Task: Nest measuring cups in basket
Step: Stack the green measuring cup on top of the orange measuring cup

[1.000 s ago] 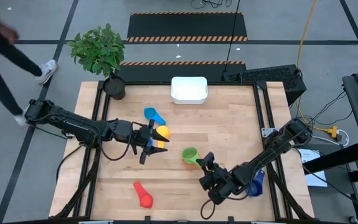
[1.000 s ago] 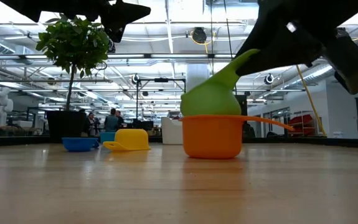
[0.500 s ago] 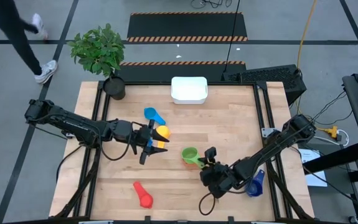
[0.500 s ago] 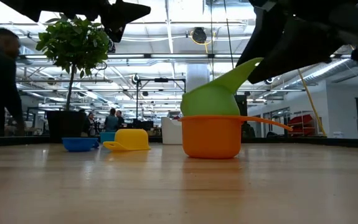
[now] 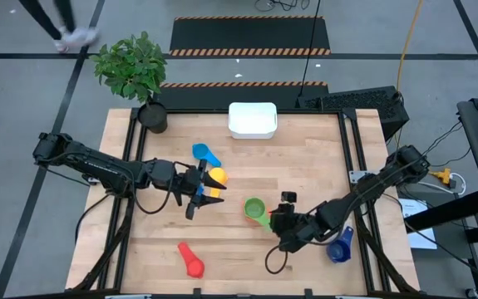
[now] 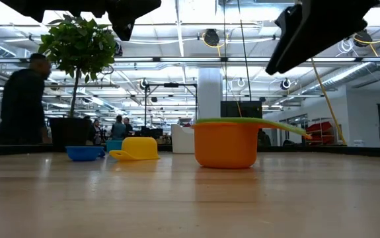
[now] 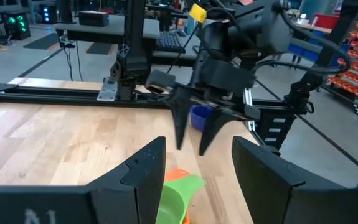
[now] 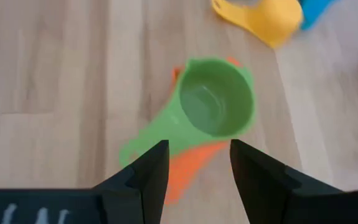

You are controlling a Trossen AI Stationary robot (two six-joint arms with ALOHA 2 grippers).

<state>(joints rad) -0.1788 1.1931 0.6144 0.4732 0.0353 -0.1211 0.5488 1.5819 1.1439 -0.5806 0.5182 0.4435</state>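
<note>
A green measuring cup (image 8: 216, 102) sits nested, mouth up, inside an orange one (image 6: 226, 142) at the table's middle. My right gripper (image 8: 197, 152) hangs open just above their handles and touches neither. My left gripper (image 5: 208, 186) hovers open in the air over a yellow cup (image 5: 215, 176) that lies mouth down on the wood. A blue cup (image 5: 205, 154) lies just beyond it. A red cup (image 5: 190, 260) is near the front edge and a dark blue cup (image 5: 338, 247) at the right. The white basket (image 5: 252, 119) stands at the far edge.
A dark pot with a green plant (image 5: 151, 115) stands at the table's far left corner. Black rails run along the table's left and right sides. Bare wood lies between the cups and the basket. A person (image 6: 21, 99) walks in the room beyond the table.
My right gripper has opened and let go of the green cup's handle, then rolled, drawing back a little toward the table's right. The green cup, tilted on the orange cup a second ago, has dropped level into it, its rim flush on top.
</note>
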